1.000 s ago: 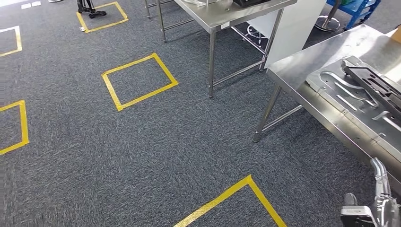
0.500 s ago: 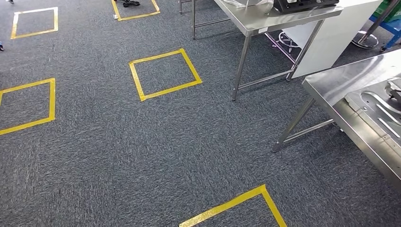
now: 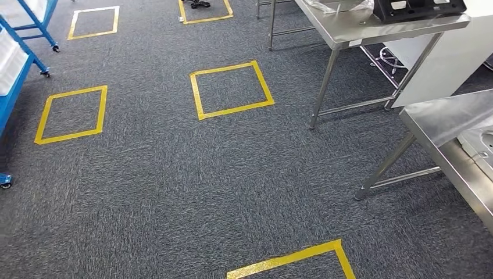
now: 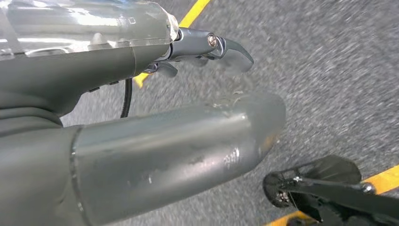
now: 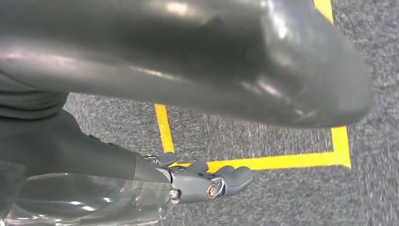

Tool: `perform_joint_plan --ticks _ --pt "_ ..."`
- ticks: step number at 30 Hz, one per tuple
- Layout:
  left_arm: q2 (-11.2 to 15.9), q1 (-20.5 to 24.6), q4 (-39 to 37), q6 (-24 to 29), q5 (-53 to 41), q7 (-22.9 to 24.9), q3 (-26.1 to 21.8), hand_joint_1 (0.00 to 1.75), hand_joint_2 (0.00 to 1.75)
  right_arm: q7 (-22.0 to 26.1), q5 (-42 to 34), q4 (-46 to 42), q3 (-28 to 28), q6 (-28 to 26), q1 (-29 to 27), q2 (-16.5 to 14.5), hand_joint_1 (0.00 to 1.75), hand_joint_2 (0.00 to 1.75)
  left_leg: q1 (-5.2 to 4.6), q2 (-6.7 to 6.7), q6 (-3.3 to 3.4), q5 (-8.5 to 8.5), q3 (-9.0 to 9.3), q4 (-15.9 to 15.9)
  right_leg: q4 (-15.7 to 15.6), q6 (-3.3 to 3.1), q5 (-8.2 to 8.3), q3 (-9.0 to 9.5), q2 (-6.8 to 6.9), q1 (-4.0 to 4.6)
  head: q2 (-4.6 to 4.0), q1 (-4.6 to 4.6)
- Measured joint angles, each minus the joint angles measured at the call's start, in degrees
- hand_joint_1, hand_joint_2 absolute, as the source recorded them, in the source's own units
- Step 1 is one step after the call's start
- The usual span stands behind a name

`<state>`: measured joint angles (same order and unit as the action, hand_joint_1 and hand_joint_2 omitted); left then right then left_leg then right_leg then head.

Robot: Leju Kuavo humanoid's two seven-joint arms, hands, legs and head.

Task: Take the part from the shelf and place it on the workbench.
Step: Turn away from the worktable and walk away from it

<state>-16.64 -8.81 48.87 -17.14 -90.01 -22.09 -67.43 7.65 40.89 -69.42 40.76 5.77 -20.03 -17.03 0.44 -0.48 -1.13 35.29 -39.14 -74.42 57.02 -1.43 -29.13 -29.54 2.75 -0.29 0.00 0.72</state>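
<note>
A blue wheeled shelf [image 3: 17, 64] stands at the far left edge of the head view, with pale trays on it. At the right edge is the steel workbench [image 3: 447, 145], and the corner of a grey stamped metal part [image 3: 482, 144] lies on it. My left hand [image 4: 141, 61] hangs over the carpet in the left wrist view, its fingers [image 4: 221, 47] apart from the thumb and holding nothing. My right hand [image 5: 141, 165] hangs the same way over a yellow tape line, its fingers [image 5: 211, 181] loose and empty.
A second steel table [image 3: 372, 26] stands at the back right, with a black fixture [image 3: 415, 9] on top and a white cabinet [image 3: 447, 64] behind it. Yellow tape squares [image 3: 231, 90] mark the grey carpet, one [image 3: 290, 258] just ahead of me.
The whole view has swung to the left: the workbench and its metal part slid toward the right edge, and the blue shelf came into sight on the left. My right hand left the head view.
</note>
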Motion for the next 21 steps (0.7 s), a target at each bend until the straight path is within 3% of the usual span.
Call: perform_joint_plan --ticks 1,4,6,8,10,12,14,15,16,17,19,21 --pt "0.0 -0.1 -0.1 0.0 0.0 0.0 0.0 0.00 0.00 -0.4 0.7 0.2 0.3 0.3 0.1 -0.2 0.00 0.00 0.06 0.24 0.00 -1.34 1.36 2.1 0.0 0.06 -0.05 0.04 0.67 0.04 0.00 0.00" --pt "0.2 -0.1 -0.2 0.1 0.0 0.2 0.0 0.00 0.00 -3.3 4.7 1.0 2.1 1.6 0.7 -0.8 0.00 0.00 -0.07 2.66 0.52 -5.78 8.13 14.2 0.2 0.54 -0.41 0.41 2.35 0.21 0.00 0.05" --pt "0.2 -0.1 -0.3 0.4 0.0 0.5 0.1 0.00 0.00 -7.2 6.8 1.9 4.2 2.4 1.2 -1.4 0.00 0.00 -0.35 3.43 1.10 -6.22 9.56 17.1 0.3 1.14 -0.61 0.71 3.14 0.32 0.00 0.10" --pt "0.2 -0.2 -0.3 0.5 0.0 0.7 0.0 0.00 0.00 -12.7 6.3 2.6 5.7 2.7 1.1 -1.9 0.00 0.00 -0.37 2.33 1.71 -6.56 9.57 17.3 0.2 1.83 -0.77 1.03 3.83 0.24 0.00 0.07" --pt "0.2 -0.4 -0.3 0.5 0.0 1.0 -0.1 0.00 0.00 -17.8 4.6 2.6 5.8 2.9 -0.1 -2.1 0.00 0.00 -0.17 1.33 2.49 -7.06 9.75 17.8 1.8 2.42 -2.30 0.67 2.19 0.02 0.00 0.27" --pt "0.1 -0.4 -0.3 0.4 0.0 1.3 -0.1 0.00 0.00 -21.1 3.5 2.3 5.2 3.3 -1.7 -2.3 0.00 0.00 -0.12 0.33 3.02 -7.43 9.69 18.1 7.8 2.76 -6.09 -1.97 -1.04 -0.30 0.00 0.55" --pt "0.0 -0.4 -0.1 0.0 0.0 1.6 -0.1 0.00 0.00 -22.4 3.5 1.7 4.5 4.0 -3.1 -2.4 0.00 0.00 -0.24 -0.83 3.17 -7.52 9.44 18.0 14.9 2.91 -9.02 -5.46 -2.41 -0.45 0.00 0.59" --pt "-0.3 -0.5 0.1 -0.3 0.0 1.6 -0.1 0.00 0.00 -22.2 4.2 1.3 4.1 4.5 -3.6 -2.4 0.00 0.00 -0.29 -1.46 3.15 -7.51 9.40 17.9 16.3 2.94 -8.90 -6.25 -2.55 -0.47 0.00 0.59" --pt "-0.5 -0.5 0.4 -0.7 0.0 1.5 -0.2 0.00 0.00 -21.7 5.1 0.9 3.7 5.1 -4.0 -2.4 0.00 0.00 -0.31 -2.11 3.12 -7.49 9.43 17.8 15.4 2.91 -7.55 -5.96 -2.68 -0.47 0.00 0.58" --pt "-0.9 -0.5 0.8 -1.0 0.0 1.4 -0.3 0.00 0.00 -21.1 6.1 0.5 3.4 5.7 -4.3 -2.4 0.00 0.00 -0.31 -2.80 3.05 -7.45 9.53 17.8 12.3 2.81 -5.32 -4.63 -3.06 -0.50 0.00 0.60" --pt "-1.7 -0.2 1.7 -1.4 0.0 1.2 -0.6 0.00 0.00 -20.1 7.8 -0.1 3.1 6.7 -4.4 -2.5 0.00 0.00 -0.35 -4.08 2.76 -7.32 9.57 17.6 4.4 2.49 -1.54 -1.10 -5.10 -0.56 0.00 0.60" --pt "-2.0 0.0 2.2 -1.5 0.0 1.3 -0.9 0.00 0.00 -19.5 8.9 -0.4 3.0 7.2 -4.4 -2.5 0.00 0.00 -0.39 -5.14 2.16 -7.29 9.35 17.5 0.7 2.17 -0.52 0.54 -6.32 -0.43 0.00 0.58"
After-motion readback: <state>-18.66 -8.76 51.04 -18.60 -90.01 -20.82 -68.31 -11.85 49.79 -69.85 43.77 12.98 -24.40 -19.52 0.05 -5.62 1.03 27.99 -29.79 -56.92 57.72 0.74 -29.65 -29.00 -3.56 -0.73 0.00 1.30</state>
